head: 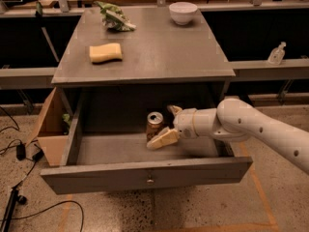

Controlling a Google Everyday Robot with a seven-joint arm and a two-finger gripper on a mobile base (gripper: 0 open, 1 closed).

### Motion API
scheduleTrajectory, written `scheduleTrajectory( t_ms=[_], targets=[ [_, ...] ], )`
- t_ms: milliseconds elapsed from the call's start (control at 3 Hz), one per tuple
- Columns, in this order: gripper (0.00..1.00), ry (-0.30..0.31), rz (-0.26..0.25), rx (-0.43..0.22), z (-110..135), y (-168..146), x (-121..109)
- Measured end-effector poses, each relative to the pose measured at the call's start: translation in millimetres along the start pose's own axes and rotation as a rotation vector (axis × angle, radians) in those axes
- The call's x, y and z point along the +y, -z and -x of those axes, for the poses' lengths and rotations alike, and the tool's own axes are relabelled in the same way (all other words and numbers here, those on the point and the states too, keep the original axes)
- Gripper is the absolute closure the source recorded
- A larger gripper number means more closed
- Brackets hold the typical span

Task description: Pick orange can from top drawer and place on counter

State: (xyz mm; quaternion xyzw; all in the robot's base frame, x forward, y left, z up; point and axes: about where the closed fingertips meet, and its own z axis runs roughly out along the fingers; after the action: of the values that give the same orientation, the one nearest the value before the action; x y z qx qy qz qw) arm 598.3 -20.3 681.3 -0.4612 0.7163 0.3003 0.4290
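While my white two-finger gripper point(167, 124) sits open beside the orange-brown can point(154, 123) at frame centre, apparently ungrasped, lift and placement remain.

Top drawer point(145, 170) pulled out. Its floor left of the orange can point(154, 123) is bare and open from above. Gripper point(163, 127) at the can's right, fingers spread; arm fills the right part. Counter point(159, 52): sponge point(105, 52) front-left, green leafy item point(115, 22) and white bowl point(183, 12) at the back; centre and right bare.
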Motion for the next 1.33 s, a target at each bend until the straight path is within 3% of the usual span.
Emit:
scheduleTrajectory(
  t_ms=[667,1000,1333],
  targets=[
    [0.41,0.027,0.074,-0.066,3,-35,4],
    [0.65,0.037,0.072,-0.115,8,-27,7],
    [0.88,0.015,0.022,-0.143,28,20,8]
  ],
)
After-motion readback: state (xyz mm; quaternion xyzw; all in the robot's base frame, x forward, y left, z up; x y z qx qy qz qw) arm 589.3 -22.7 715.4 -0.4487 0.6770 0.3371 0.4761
